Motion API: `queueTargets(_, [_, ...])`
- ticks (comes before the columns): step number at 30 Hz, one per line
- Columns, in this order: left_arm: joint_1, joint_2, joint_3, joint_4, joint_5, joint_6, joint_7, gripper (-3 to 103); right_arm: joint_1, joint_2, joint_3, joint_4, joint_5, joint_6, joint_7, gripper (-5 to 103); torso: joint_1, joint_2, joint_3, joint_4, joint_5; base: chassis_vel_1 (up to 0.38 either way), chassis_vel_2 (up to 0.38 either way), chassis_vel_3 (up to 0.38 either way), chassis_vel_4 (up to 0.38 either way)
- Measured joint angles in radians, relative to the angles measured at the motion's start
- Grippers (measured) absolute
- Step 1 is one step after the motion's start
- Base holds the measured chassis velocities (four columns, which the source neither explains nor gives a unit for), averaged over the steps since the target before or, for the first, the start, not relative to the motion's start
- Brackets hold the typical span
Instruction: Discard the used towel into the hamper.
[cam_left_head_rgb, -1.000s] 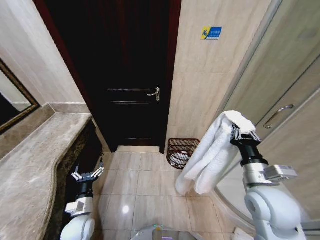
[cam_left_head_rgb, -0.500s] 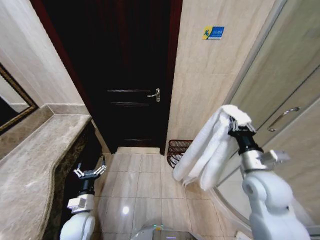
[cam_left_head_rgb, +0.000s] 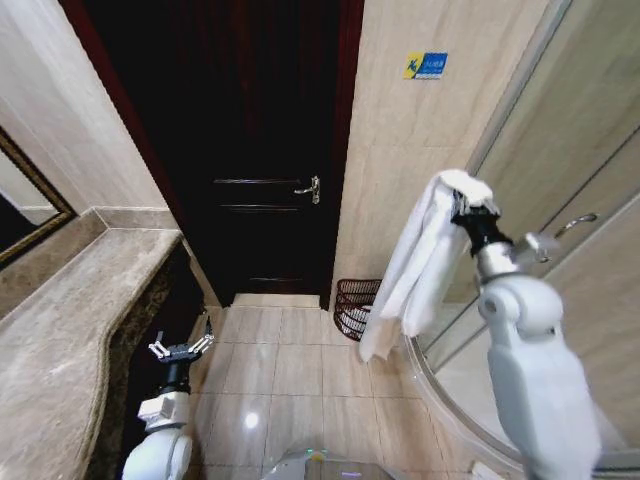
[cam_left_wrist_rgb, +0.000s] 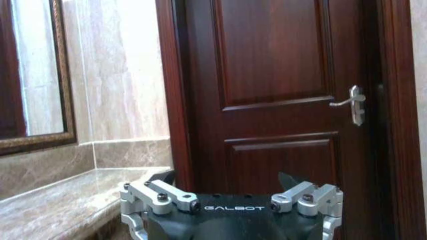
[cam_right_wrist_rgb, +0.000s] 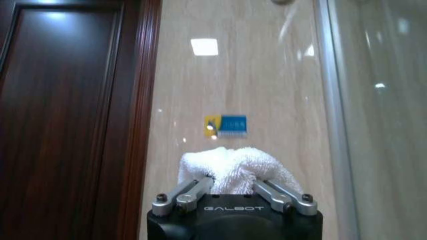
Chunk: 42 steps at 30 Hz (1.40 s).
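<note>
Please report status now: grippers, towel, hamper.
Right gripper shut on towel, held high. Left gripper open, low, idle. Hamper on floor beyond, partly hidden by towel.

Both arms are shelled in glossy white, rounded segments, necking to a black wrist collar behind each gripper. Right gripper (cam_left_head_rgb: 462, 203) and left gripper (cam_left_head_rgb: 180, 348): silver machined finger links, pinned with dark socket-head screws just above the black palm block. "GALBOT" is lettered in white on that block.
</note>
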Motion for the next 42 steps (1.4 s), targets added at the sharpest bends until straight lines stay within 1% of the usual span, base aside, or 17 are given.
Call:
queueTargets(1, [0.000, 0.000, 0.000, 0.000, 0.000, 0.000, 0.000, 100, 0.000, 0.000, 0.000, 0.000, 0.000, 0.000, 0.000, 10, 0.000, 0.000, 0.000, 0.0000, 0.0000, 0.000, 0.000, 0.000, 0.000])
queueTargets(2, [0.000, 0.000, 0.000, 0.008, 0.000, -0.007, -0.001, 100, 0.038, -0.009, -0.016, -0.021, 0.012, -0.007, 0.006, 10, 0.000, 0.000, 0.000, -0.0001, -0.0002, 0.000, 0.000, 0.000, 0.000])
queueTargets(4, [0.002, 0.000, -0.003, 0.020, -0.002, -0.019, -0.003, 100, 0.134, -0.030, -0.058, -0.082, 0.025, -0.015, 0.009, 10, 0.000, 0.000, 0.000, -0.0002, 0.0011, 0.000, 0.000, 0.000, 0.000])
queueTargets(5, [0.002, 0.000, -0.003, 0.020, -0.002, -0.019, -0.003, 100, 0.134, -0.030, -0.058, -0.082, 0.025, -0.015, 0.009, 10, 0.000, 0.000, 0.000, -0.0002, 0.0011, 0.000, 0.000, 0.000, 0.000])
queueTargets(8, [0.004, -0.001, -0.006, 0.021, -0.005, -0.021, -0.007, 100, 0.285, -0.045, -0.121, -0.174, 0.038, -0.021, 0.009, 10, 0.000, 0.000, 0.000, -0.0003, 0.0009, 0.000, 0.000, 0.000, 0.000])
queueTargets(9, [0.004, -0.001, -0.006, 0.021, -0.005, -0.021, -0.007, 100, 0.285, -0.045, -0.121, -0.174, 0.038, -0.021, 0.009, 10, 0.000, 0.000, 0.000, -0.0003, 0.0009, 0.000, 0.000, 0.000, 0.000])
queueTargets(12, [0.004, -0.003, -0.008, 0.016, -0.007, -0.021, -0.014, 100, 0.441, -0.045, -0.197, -0.275, 0.051, -0.022, 0.008, 10, 0.000, 0.000, 0.000, -0.0002, 0.0001, 0.000, 0.000, 0.000, 0.000])
queueTargets(13, [0.004, -0.003, -0.008, 0.016, -0.007, -0.021, -0.014, 100, 0.441, -0.045, -0.197, -0.275, 0.051, -0.022, 0.008, 10, 0.000, 0.000, 0.000, -0.0002, 0.0001, 0.000, 0.000, 0.000, 0.000])
queueTargets(15, [0.008, -0.007, -0.008, 0.012, -0.007, -0.021, -0.021, 100, 0.513, -0.033, -0.242, -0.336, 0.053, -0.023, 0.009, 10, 0.000, 0.000, 0.000, -0.0003, 0.0006, 0.000, 0.000, 0.000, 0.000])
queueTargets(19, [0.021, -0.013, -0.010, 0.005, -0.014, -0.028, -0.024, 100, 0.592, -0.010, -0.285, -0.420, 0.050, -0.022, 0.012, 10, 0.000, 0.000, 0.000, 0.0000, 0.0009, 0.000, 0.000, 0.000, 0.000])
queueTargets(22, [0.025, -0.016, -0.011, 0.004, -0.019, -0.033, -0.030, 100, 0.631, -0.003, -0.300, -0.456, 0.051, -0.023, 0.014, 10, 0.000, 0.000, 0.000, -0.0001, 0.0009, 0.000, 0.000, 0.000, 0.000])
queueTargets(26, [0.026, -0.021, -0.013, 0.004, -0.023, -0.034, -0.038, 100, 0.700, -0.004, -0.321, -0.504, 0.055, -0.028, 0.016, 10, 0.000, 0.000, 0.000, -0.0001, 0.0006, 0.000, 0.000, 0.000, 0.000])
queueTargets(29, [0.027, -0.024, -0.013, 0.000, -0.024, -0.035, -0.039, 100, 0.788, -0.023, -0.340, -0.564, 0.059, -0.039, 0.012, 10, 0.000, 0.000, 0.000, 0.0000, 0.0005, 0.000, 0.000, 0.000, 0.000])
queueTargets(32, [0.027, -0.028, -0.012, -0.003, -0.024, -0.036, -0.039, 100, 0.816, -0.044, -0.353, -0.594, 0.059, -0.040, 0.005, 10, 0.000, 0.000, 0.000, -0.0002, -0.0001, 0.000, 0.000, 0.000, 0.000])
queueTargets(35, [0.025, -0.035, -0.012, -0.007, -0.023, -0.036, -0.039, 100, 0.817, -0.071, -0.365, -0.610, 0.059, -0.041, -0.010, 10, 0.000, 0.000, 0.000, -0.0003, 0.0013, 0.000, 0.000, 0.000, 0.000])
queueTargets(38, [0.026, -0.045, -0.012, -0.018, -0.022, -0.037, -0.039, 100, 0.795, -0.104, -0.361, -0.619, 0.056, -0.041, -0.023, 10, 0.000, 0.000, 0.000, -0.0004, 0.0009, 0.000, 0.000, 0.000, 0.000])
queueTargets(42, [0.029, -0.047, -0.011, -0.019, -0.021, -0.045, -0.038, 100, 0.763, -0.119, -0.347, -0.637, 0.040, -0.036, -0.030, 10, 0.000, 0.000, 0.000, -0.0004, 0.0009, 0.000, 0.000, 0.000, 0.000])
